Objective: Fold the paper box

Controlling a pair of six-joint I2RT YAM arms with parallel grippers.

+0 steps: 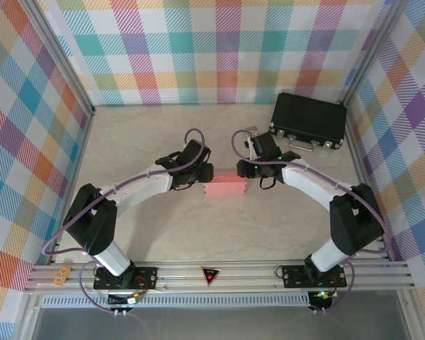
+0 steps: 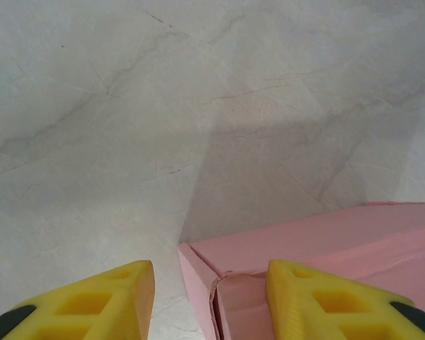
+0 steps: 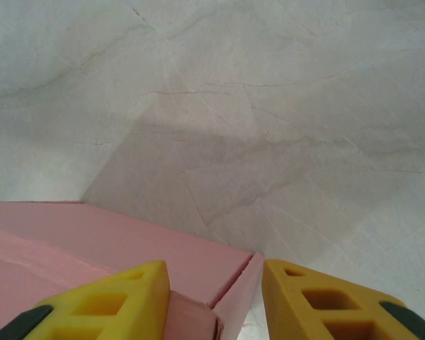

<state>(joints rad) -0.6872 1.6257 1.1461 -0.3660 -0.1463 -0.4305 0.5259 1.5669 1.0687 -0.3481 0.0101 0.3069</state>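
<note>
1. Looking down at the pale marble-patterned bench point(image 1: 142, 142), I see the salmon-pink thin-cardboard paper box point(image 1: 225, 187). It lies about midway between the left and right edges, roughly central front to back, and is formed into a low rectangular block.
2. The left arm's yellow fingers point(image 2: 99, 308) are spread at the box's left end. One hangs over bare bench, clear of the cardboard, and the other sits over the box top beside the end flap, so nothing is pinched.
3. The right arm's yellow fingers point(image 3: 326, 304) are likewise spread. They straddle the right end flap, which stands slightly ajar from the side wall.
4. The step in hand looks like closing the two ends. To do it well, I'd press both ends inward evenly so the box doesn't skate sideways. Each outer finger should lie flat on its flap rather than on a corner.
5. Thin card buckles easily, so gentle, square pressure should seat the flaps without denting the walls.
6. A black rectangular hard case point(image 1: 308, 122) sits in the far right corner, well apart.
</note>
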